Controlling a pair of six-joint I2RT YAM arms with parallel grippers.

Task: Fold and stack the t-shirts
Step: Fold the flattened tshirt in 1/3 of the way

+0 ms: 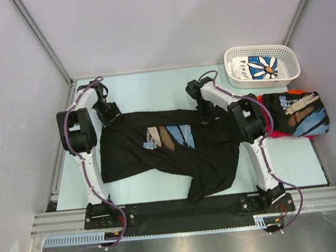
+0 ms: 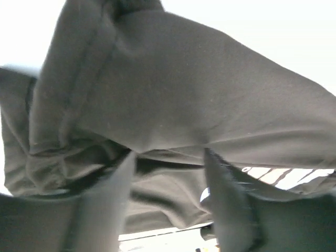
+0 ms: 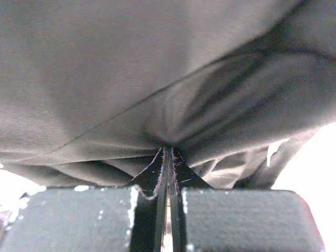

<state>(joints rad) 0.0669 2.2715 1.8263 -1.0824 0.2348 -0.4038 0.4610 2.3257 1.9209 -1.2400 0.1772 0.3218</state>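
The white lattice basket [image 1: 293, 60] at the far right of the tabletop [image 1: 152, 87] holds a white daisy-print t-shirt [image 1: 262, 67]. Just in front of it, a folded black t-shirt [image 1: 297, 112] lies on a red t-shirt [image 1: 271, 130]. A larger black t-shirt [image 1: 171, 155] lies spread print-up between the arms — the left hand [image 1: 110, 115] sits at its far left corner with fingers [image 2: 113, 199] parted and cloth lying against them, while the right hand [image 1: 209, 112] is clenched on a fold at its far right edge.
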